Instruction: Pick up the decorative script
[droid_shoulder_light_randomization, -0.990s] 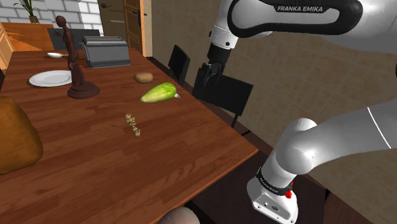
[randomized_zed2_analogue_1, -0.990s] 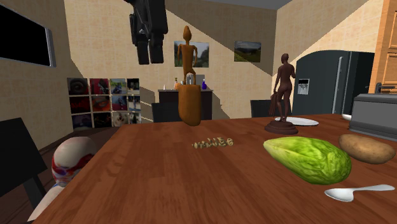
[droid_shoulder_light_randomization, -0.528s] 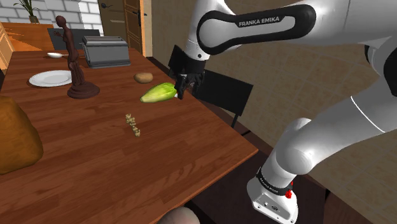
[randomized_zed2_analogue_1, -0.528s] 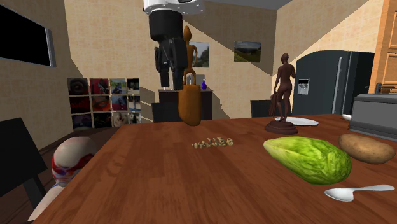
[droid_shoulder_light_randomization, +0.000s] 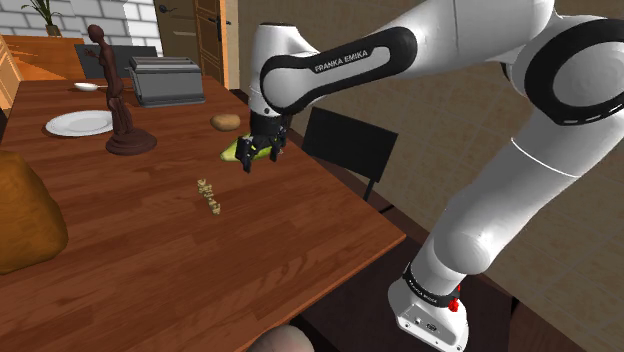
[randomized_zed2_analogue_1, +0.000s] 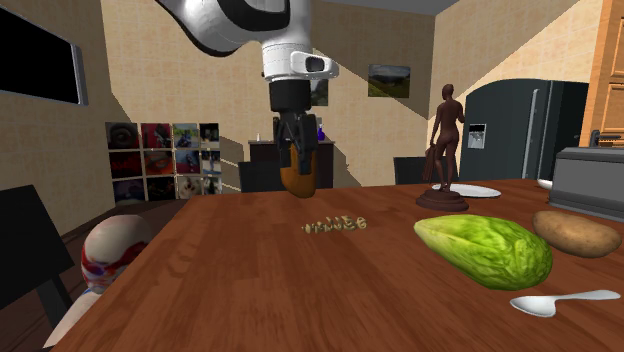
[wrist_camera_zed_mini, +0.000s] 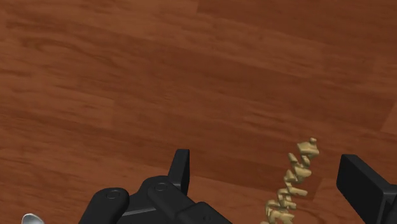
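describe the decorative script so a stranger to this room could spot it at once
Find the wooden table. Near its middle, on bare wood apart from the green vegetable and the dark figurine, lies the decorative script. It is a short, flat string of pale tan pieces, far smaller and lower than its neighbours.

One script (droid_shoulder_light_randomization: 210, 197), one potato (droid_shoulder_light_randomization: 224, 122) (one spoon (randomized_zed2_analogue_1: 562, 300))

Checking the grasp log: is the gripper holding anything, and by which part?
Nothing is held. The gripper hangs above the table with its jaws open, and the decorative script lies on the wood below them, untouched.
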